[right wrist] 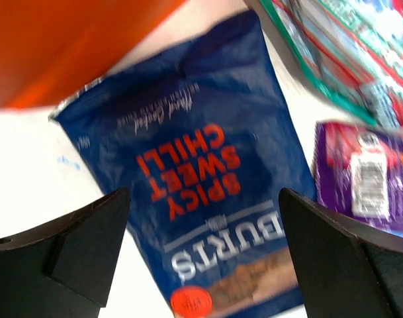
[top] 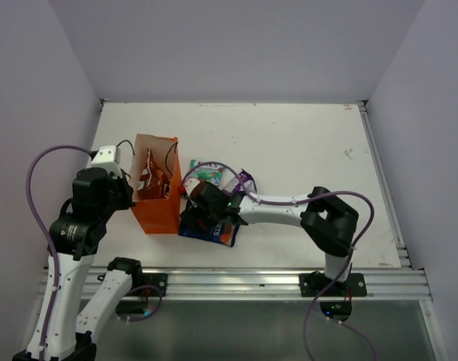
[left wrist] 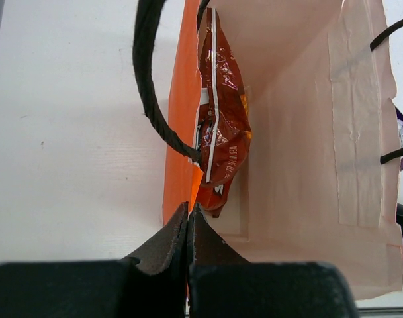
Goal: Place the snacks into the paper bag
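R tool (right wrist: 202, 195) agape above blue bag (right wrist: 188, 132) — L tool (left wrist: 188, 209) pinches paper bag (left wrist: 178, 132).

Mouth of paper bag (left wrist: 360, 165) noted open. Doritos bag (left wrist: 221, 119) is stood on edge against the wall pinched by left gripper (left wrist: 188, 215); the remaining interior is left free. Black cord handles (left wrist: 151, 86) stand up at the sides of the opening. Blue bag (right wrist: 208, 172) is hemmed in by the orange wall, purple packet (right wrist: 366, 172) and sweets packet (right wrist: 347, 59).
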`<action>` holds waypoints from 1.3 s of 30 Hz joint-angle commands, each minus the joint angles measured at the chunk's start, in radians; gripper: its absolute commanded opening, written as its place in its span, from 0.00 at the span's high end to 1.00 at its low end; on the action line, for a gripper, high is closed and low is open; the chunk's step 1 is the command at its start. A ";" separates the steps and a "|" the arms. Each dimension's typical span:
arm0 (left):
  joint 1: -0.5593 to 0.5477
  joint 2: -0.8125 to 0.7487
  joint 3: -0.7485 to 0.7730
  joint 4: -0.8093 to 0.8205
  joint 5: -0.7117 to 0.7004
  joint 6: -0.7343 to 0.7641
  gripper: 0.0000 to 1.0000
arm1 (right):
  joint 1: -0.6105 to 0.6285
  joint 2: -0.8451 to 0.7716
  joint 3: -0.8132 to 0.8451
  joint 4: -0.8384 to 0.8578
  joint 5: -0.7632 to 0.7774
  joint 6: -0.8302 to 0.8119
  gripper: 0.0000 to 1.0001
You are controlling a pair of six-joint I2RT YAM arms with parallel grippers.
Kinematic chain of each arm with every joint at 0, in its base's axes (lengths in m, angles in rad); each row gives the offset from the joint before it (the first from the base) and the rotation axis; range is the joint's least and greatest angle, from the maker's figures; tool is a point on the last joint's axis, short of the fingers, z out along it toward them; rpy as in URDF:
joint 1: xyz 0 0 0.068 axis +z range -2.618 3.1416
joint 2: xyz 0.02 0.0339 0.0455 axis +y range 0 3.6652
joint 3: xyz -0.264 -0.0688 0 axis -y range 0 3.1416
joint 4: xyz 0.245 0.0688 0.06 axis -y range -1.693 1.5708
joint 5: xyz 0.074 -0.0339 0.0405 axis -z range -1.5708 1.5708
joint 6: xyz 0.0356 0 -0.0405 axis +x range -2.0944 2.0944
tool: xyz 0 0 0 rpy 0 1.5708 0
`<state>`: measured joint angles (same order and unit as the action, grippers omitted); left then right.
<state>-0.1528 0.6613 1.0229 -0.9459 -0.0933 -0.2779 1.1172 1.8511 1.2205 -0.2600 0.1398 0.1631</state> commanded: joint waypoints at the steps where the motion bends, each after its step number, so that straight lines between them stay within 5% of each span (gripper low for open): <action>1: -0.004 -0.006 0.040 -0.005 0.000 -0.012 1.00 | 0.001 0.049 0.069 0.070 -0.017 -0.016 0.01; 12: -0.004 -0.014 0.048 -0.019 -0.009 -0.012 1.00 | 0.000 0.194 0.166 0.073 -0.137 0.006 0.04; 15: -0.004 -0.017 0.045 -0.017 -0.010 -0.014 1.00 | 0.001 0.185 0.152 0.065 -0.137 0.006 0.33; 17: -0.004 -0.014 0.042 -0.014 -0.008 -0.012 1.00 | 0.000 0.177 0.151 0.044 -0.121 0.003 0.74; 27: -0.004 -0.012 0.029 -0.005 0.001 -0.010 1.00 | -0.002 0.148 0.096 0.030 -0.117 0.007 0.89; 29: -0.004 -0.014 0.026 -0.004 0.003 -0.009 1.00 | 0.000 0.137 0.102 0.022 -0.112 0.004 0.27; 31: -0.004 -0.014 0.025 -0.002 0.006 -0.009 1.00 | -0.002 0.097 0.108 0.027 -0.085 -0.008 0.07; 32: -0.004 -0.014 0.025 -0.002 0.007 -0.009 1.00 | 0.000 0.079 0.103 0.034 -0.085 -0.017 0.01; 39: -0.004 -0.006 0.016 0.010 0.015 -0.006 1.00 | 0.000 0.042 0.057 0.024 -0.104 -0.051 0.01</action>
<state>-0.1528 0.6525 1.0321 -0.9653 -0.1074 -0.2775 1.1187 1.9301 1.3022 -0.2241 0.0349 0.1371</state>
